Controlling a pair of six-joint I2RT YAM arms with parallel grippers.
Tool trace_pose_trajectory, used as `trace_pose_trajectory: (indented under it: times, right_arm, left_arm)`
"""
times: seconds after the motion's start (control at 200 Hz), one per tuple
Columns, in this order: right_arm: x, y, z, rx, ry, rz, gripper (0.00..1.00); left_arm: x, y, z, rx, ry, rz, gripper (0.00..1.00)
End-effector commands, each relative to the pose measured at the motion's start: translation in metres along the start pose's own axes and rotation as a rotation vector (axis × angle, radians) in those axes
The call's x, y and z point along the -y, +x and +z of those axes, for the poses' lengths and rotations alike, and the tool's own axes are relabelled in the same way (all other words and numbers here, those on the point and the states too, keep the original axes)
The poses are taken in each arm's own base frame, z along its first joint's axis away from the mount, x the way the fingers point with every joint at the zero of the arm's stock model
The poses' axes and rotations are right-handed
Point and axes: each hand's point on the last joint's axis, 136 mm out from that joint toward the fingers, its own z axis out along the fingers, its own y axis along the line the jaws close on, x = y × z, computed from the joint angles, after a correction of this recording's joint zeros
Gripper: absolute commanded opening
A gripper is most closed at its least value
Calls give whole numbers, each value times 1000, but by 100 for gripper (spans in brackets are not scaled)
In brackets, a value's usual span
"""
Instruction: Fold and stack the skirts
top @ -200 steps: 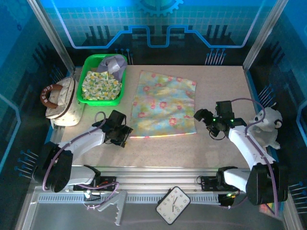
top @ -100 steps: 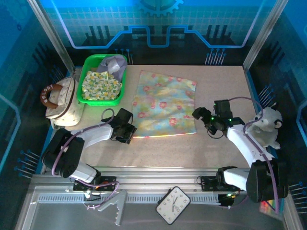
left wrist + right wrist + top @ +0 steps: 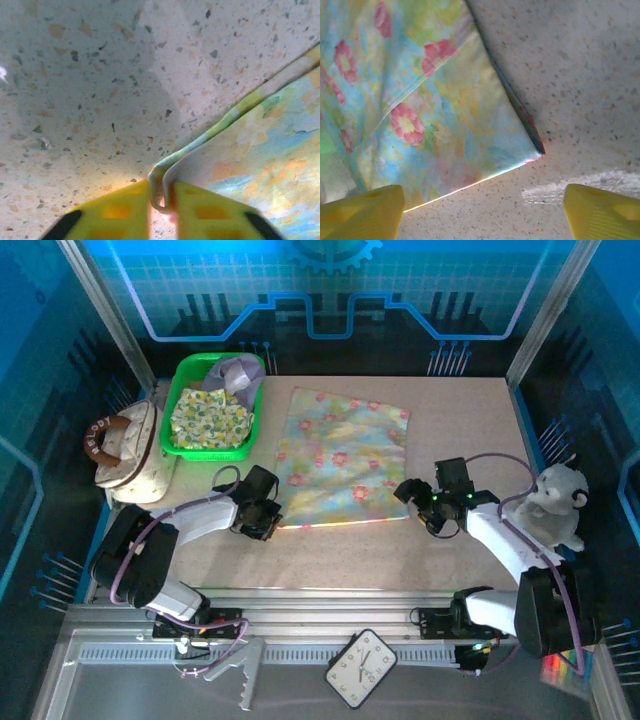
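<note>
A pastel floral skirt (image 3: 345, 455) lies spread flat in the middle of the table. My left gripper (image 3: 272, 523) is at its near left corner. In the left wrist view the yellow fingers (image 3: 120, 207) are shut on a raised fold of the skirt's hem (image 3: 165, 175). My right gripper (image 3: 408, 495) hovers open at the near right corner. The skirt's corner (image 3: 532, 150) lies ahead of the wide-apart right fingers (image 3: 365, 210), untouched. A yellow-green leafy skirt (image 3: 210, 418) and a lavender-grey skirt (image 3: 238, 372) sit in the green basket (image 3: 172, 420).
A cream handbag (image 3: 130, 450) with a brown handle stands left of the basket. A white plush toy (image 3: 555, 505) sits at the table's right edge, close to the right arm. A clock (image 3: 360, 668) lies below the near rail.
The left gripper moved right to the skirt's near left corner and closed on its hem. The right gripper slid left toward the near right corner, jaws narrowing slightly.
</note>
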Motion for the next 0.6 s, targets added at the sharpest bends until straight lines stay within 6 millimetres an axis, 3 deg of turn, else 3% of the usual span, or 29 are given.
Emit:
trace_pose_trajectory:
  times: [0.0, 0.12, 0.335, 0.595]
  right_arm:
    - [7, 6, 4, -3, 19, 50, 77]
    - [10, 14, 12, -30, 9, 108, 69]
    - [7, 18, 25, -56, 8, 167, 57]
    - [21, 15, 37, 2, 59, 218, 54]
  left_arm:
    - [10, -1, 3, 10, 40, 35, 10]
    - [10, -1, 1, 14, 48, 39, 4]
    - [5, -1, 1, 13, 57, 32, 3]
    - [5, 1, 1, 5, 62, 41, 1]
